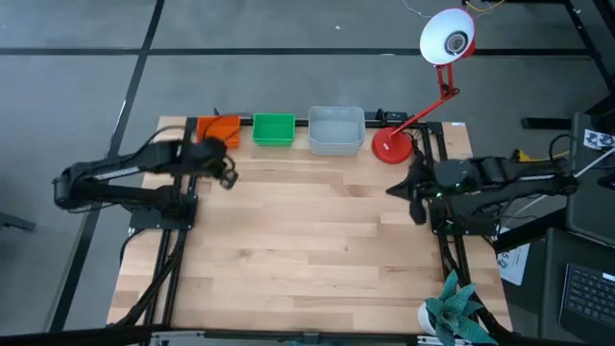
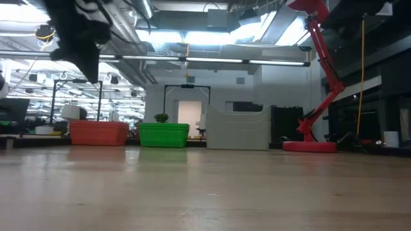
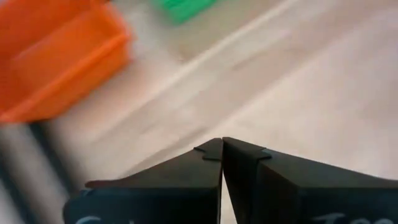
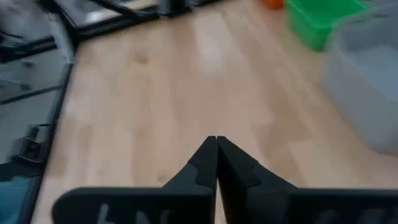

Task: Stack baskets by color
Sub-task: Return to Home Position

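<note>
I see the orange baskets [image 1: 219, 129], green baskets [image 1: 274, 130] and grey baskets [image 1: 336, 130] in a row along the tabletop's [image 1: 307, 240] far edge, next to a red lamp [image 1: 392, 146]. The left claw [image 3: 222, 149] hovers near the orange ones, fingers together. The right claw [image 4: 216, 146], also pressed together, hangs at the right edge.

**Four viewpoints on one wooden table: overhead, table-level, and one on each wrist.**
The high view looks straight down from well above on the whole table [image 1: 307, 240], with the orange baskets [image 1: 219, 129], green baskets [image 1: 274, 130], grey baskets [image 1: 336, 131] and lamp [image 1: 392, 146] across the frame's upper middle. The low view sits at tabletop height and faces that same row level-on, mid-frame. Each wrist view looks down from close by: past the left gripper [image 3: 222, 142] toward orange and green, past the right gripper [image 4: 216, 140] toward green and grey.
</note>
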Robot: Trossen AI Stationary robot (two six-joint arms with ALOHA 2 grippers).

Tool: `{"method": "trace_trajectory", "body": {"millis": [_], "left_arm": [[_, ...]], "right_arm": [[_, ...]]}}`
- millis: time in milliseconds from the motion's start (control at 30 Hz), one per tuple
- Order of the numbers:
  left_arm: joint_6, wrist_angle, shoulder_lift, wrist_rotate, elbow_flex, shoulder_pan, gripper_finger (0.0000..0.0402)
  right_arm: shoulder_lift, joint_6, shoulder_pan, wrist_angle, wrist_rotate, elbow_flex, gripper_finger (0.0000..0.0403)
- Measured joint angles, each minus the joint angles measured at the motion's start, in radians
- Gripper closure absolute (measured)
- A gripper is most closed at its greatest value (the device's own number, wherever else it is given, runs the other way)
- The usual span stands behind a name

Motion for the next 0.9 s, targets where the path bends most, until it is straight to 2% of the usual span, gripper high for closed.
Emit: {"method": "trace_trajectory", "body": {"millis": [100, 233, 333, 467, 600, 700, 833, 900], "left_arm": [[-0.044, 0.216, -0.117, -0.031, -0.115, -0.172, 0.0399], [0.123, 0.538, -0.209, -0.122, -0.302, -0.346, 0.0401], [0.19, 0.743, -0.256, -0.183, -0.459, -0.42, 0.04], [0.29, 0.967, -0.323, -0.182, -0.611, -0.477, 0.04], [0.429, 1.04, -0.373, -0.166, -0.678, -0.506, 0.0401], [0.443, 1.051, -0.419, -0.162, -0.704, -0.507, 0.0401], [0.488, 1.044, -0.485, -0.07, -0.724, -0.508, 0.0401], [0.498, 1.046, -0.514, -0.059, -0.725, -0.508, 0.0401]], "right_arm": [[-0.001, -0.025, 0.042, 0.163, -0.051, -0.084, 0.0396], [-0.014, -0.081, 0.114, 0.332, -0.065, -0.161, 0.0396], [-0.036, -0.107, 0.174, 0.461, -0.036, -0.245, 0.0396], [-0.087, -0.132, 0.22, 0.565, -0.008, -0.313, 0.0396], [-0.154, -0.168, 0.263, 0.571, -0.01, -0.345, 0.0396], [-0.209, -0.212, 0.287, 0.584, -0.005, -0.401, 0.0396], [-0.291, -0.242, 0.306, 0.715, -0.009, -0.495, 0.0396], [-0.33, -0.27, 0.315, 0.762, -0.018, -0.531, 0.0396]]}}
